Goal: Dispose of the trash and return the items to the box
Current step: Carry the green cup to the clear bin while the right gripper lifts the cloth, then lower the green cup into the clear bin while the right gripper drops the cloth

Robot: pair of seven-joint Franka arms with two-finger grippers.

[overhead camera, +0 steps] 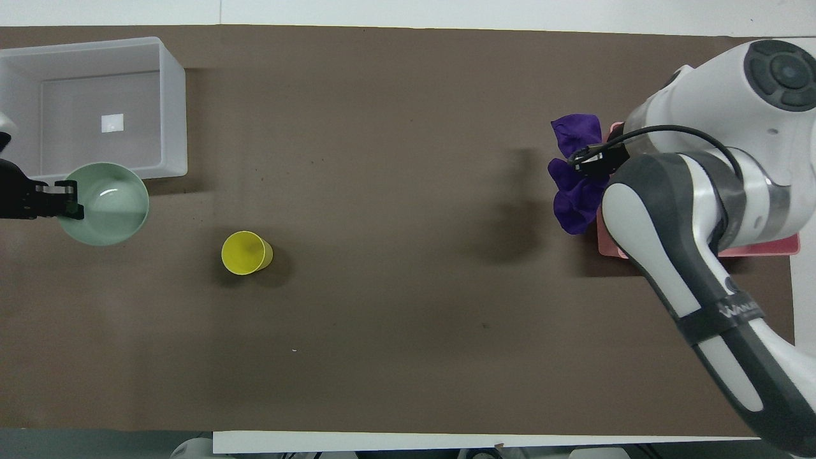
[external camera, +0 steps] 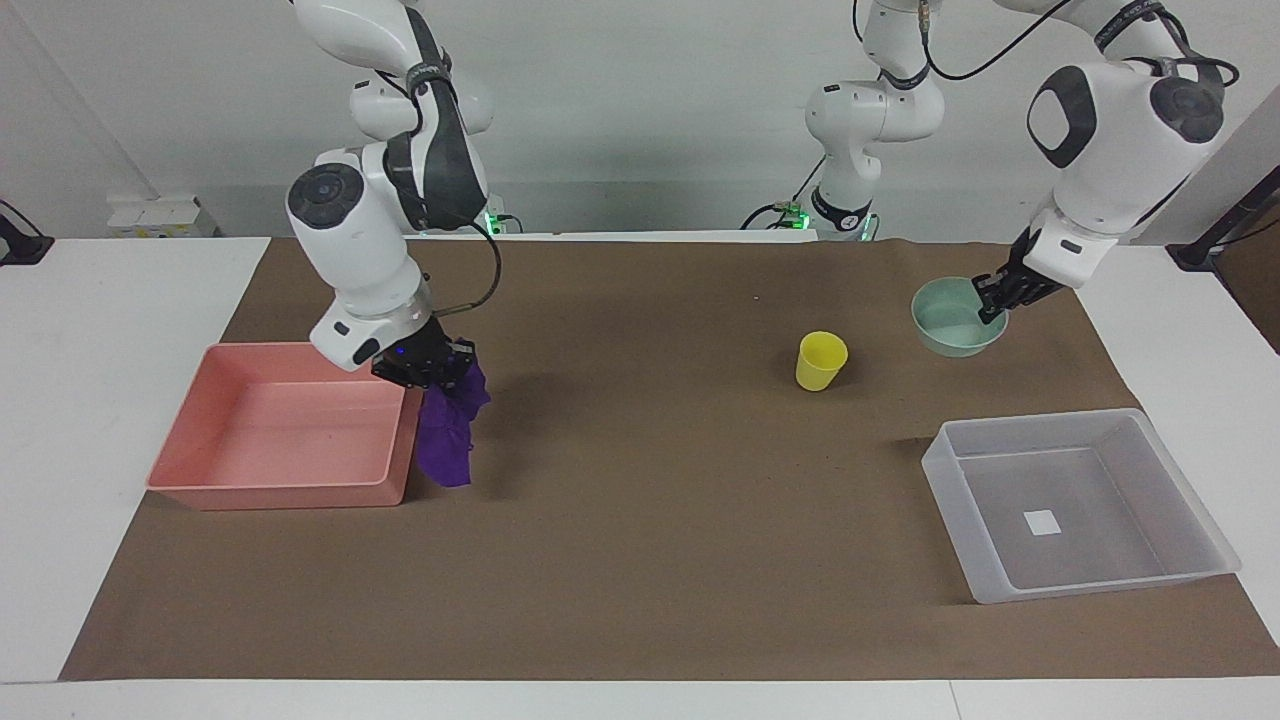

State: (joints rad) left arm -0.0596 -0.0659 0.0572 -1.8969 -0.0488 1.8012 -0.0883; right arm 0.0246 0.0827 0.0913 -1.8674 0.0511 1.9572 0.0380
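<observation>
My right gripper [external camera: 432,372] is shut on the purple rag [external camera: 447,430], which hangs in the air beside the pink tray [external camera: 285,495]; the rag also shows in the overhead view [overhead camera: 574,191] under the gripper [overhead camera: 590,160]. My left gripper [external camera: 990,300] is shut on the rim of the mint-green bowl [external camera: 950,322] and holds it up in the air, over the mat next to the clear box [external camera: 1080,500]. In the overhead view the bowl [overhead camera: 105,204] is held by that gripper [overhead camera: 60,194] at the edge of the box [overhead camera: 172,102]. The yellow cup [external camera: 821,360] stands upright on the mat, also seen from overhead [overhead camera: 245,253].
A brown mat [external camera: 650,520] covers the table. The pink tray [overhead camera: 790,243] lies at the right arm's end, mostly hidden under the right arm in the overhead view. The clear box holds only its white label [external camera: 1041,522].
</observation>
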